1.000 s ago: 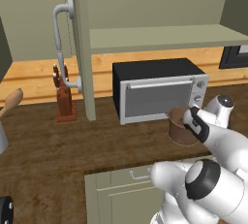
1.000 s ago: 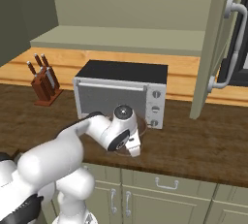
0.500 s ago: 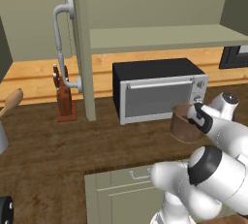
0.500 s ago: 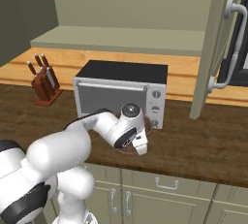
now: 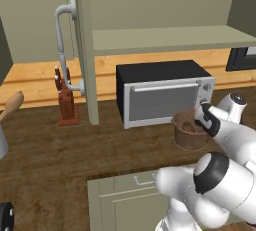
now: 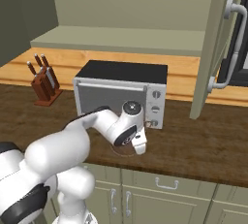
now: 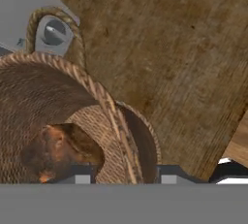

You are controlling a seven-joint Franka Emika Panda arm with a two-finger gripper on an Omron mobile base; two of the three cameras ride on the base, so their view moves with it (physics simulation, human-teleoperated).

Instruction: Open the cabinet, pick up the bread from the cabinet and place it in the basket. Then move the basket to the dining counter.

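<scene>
An olive grey-green wall cabinet (image 5: 165, 40) stands open above a dark wood-grain counter (image 5: 60, 155), its shelf bare and its tops cut off by the frame in both base views. One open door (image 5: 84, 50) with a long curved grey handle (image 5: 64, 45) hangs edge-on at the left of the left base view, and the other door (image 6: 218, 43) shows at the right of the right base view. Under the shelf sits a black and silver toaster oven (image 5: 162, 97), with a knife block (image 5: 66, 100) well to its left. The white arm (image 6: 72, 145) bends across the counter in front of the oven and, in the right base view, hides nearly all of the basket, so its place there is hard to make out. In the left base view the brown round basket (image 5: 189, 131) stands just in front of the oven's right end, its right side covered by the hand. The gripper (image 7: 122, 179) is at the basket's rim: in the hand view one dark finger tip (image 7: 80, 175) sits inside the woven wall and the other outside it, with the fingers still open around the basket's wall. The tips are cut off by the bottom of that view. Inside the basket, low against its floor, lies the bread (image 7: 60, 152), a dark-brown lump partly in shadow and partly cut off. A wooden spoon (image 5: 11, 106) pokes in at the far left edge of the left base view, its holder mostly out of frame.
</scene>
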